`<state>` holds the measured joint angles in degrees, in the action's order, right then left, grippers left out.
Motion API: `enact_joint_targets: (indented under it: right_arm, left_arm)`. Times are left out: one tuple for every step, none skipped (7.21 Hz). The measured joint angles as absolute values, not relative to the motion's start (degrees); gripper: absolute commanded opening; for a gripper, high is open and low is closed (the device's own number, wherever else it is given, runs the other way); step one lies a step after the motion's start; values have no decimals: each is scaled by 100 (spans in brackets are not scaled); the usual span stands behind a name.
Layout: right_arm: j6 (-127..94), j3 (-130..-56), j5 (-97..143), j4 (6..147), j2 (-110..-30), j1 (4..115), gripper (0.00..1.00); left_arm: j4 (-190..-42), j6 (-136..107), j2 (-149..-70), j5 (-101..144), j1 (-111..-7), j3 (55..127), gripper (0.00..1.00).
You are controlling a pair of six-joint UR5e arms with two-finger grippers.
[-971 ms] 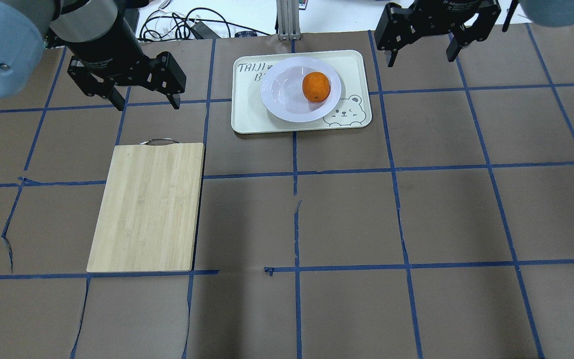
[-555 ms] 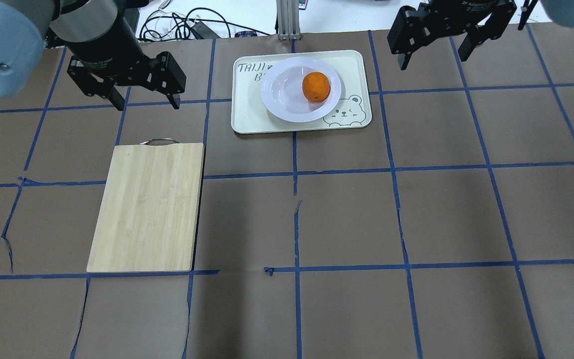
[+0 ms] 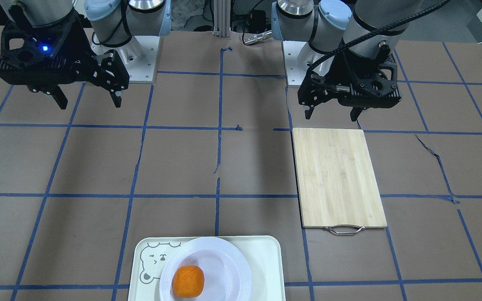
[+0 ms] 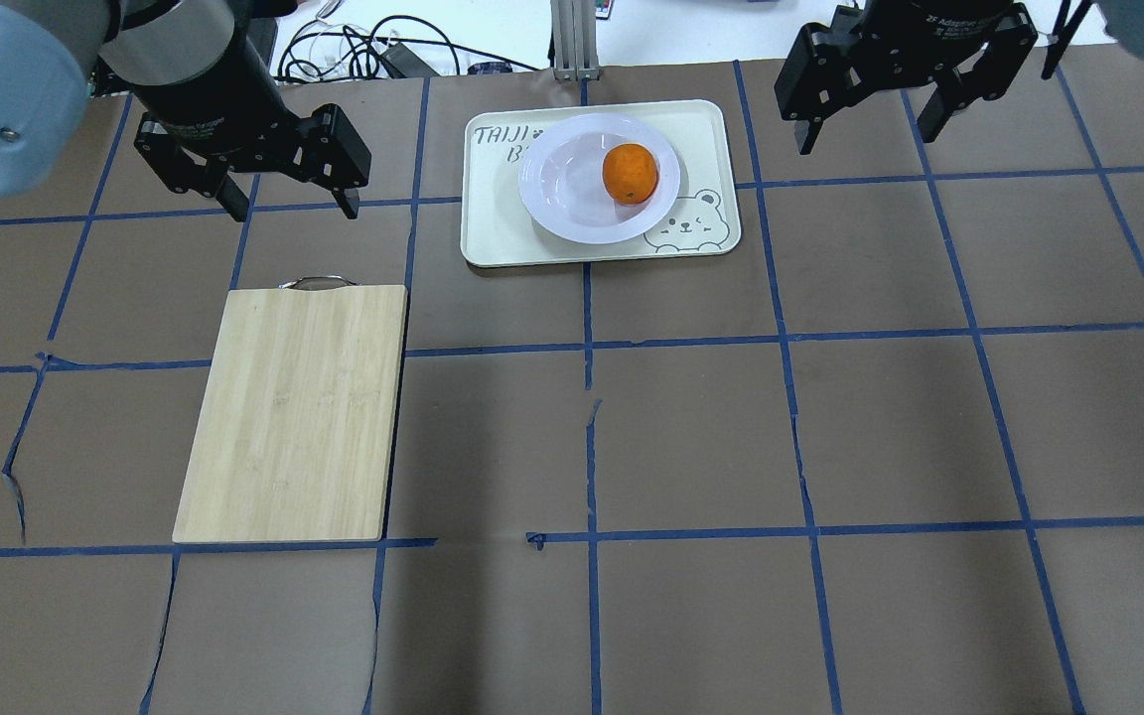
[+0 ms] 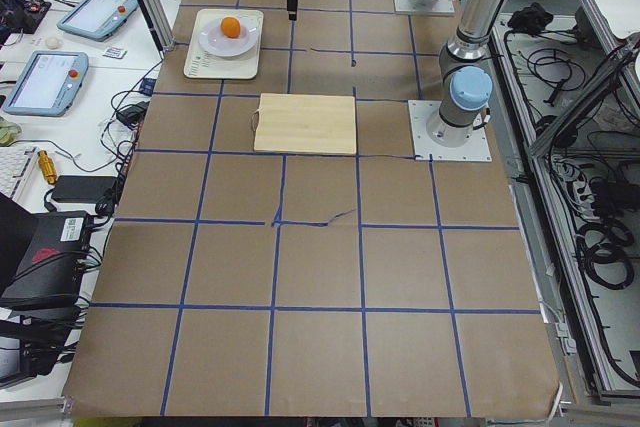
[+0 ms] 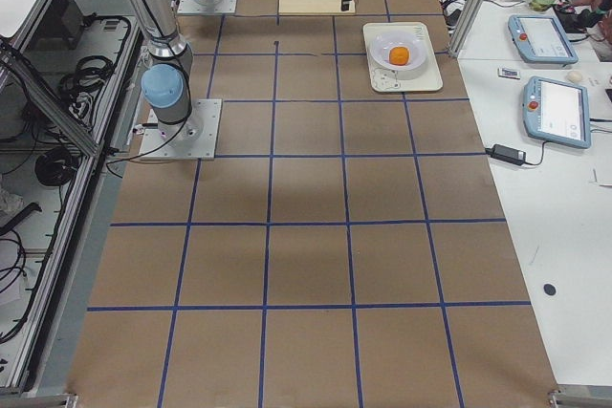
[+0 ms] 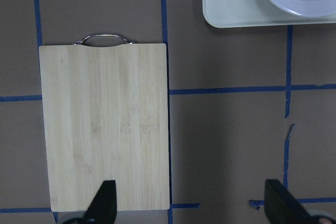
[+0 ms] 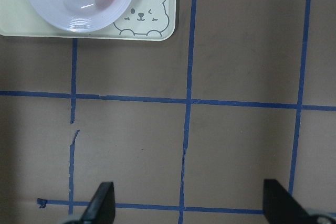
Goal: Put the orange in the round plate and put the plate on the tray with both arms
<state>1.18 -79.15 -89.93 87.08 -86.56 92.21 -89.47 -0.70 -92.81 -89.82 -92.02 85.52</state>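
The orange (image 4: 630, 173) lies in the round plate (image 4: 567, 199), right of its centre. That white plate rests on the cream tray (image 4: 499, 230) at the far middle of the table. My left gripper (image 4: 292, 207) hangs open and empty left of the tray, above the table. Right of the tray, my right gripper (image 4: 870, 139) is also open and holds nothing. The front-facing view shows the orange (image 3: 188, 281), the plate (image 3: 226, 265) and the tray (image 3: 268, 259) at its bottom edge. Neither gripper touches them.
A bamboo cutting board (image 4: 299, 412) with a metal handle lies on the left half of the table, near my left gripper. Cables (image 4: 363, 50) and an aluminium post (image 4: 572, 40) sit beyond the far edge. Brown paper with blue tape lines covers the table.
My right gripper has moved to the right, away from the tray, staying open. The left gripper, plate, orange and tray have not moved.
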Motion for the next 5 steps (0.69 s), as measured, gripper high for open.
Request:
enact_joint_targets:
  right_arm:
    - [115,-7915,-9007,8637,-8660,9215,100]
    - [115,-7915,-9010,8536,-8668,9214,100]
    - [114,-7916,-9011,8498,-8676,9216,100]
    - [121,-7916,-9032,8493,-8684,9217,100]
    - [119,-7916,-9058,8496,-8688,9215,100]
  left_arm:
    - [-8947,-70,-9281,-8982,-9202,8552,100]
    - [-8947,-70,-9281,-8982,-9202,8551,100]
    - [-8947,-70,-9281,-8982,-9202,8547,100]
    - [-8947,-70,-9281,-8982,-9202,8546,100]
    - [-8947,-70,-9281,-8982,-9202,8547,100]
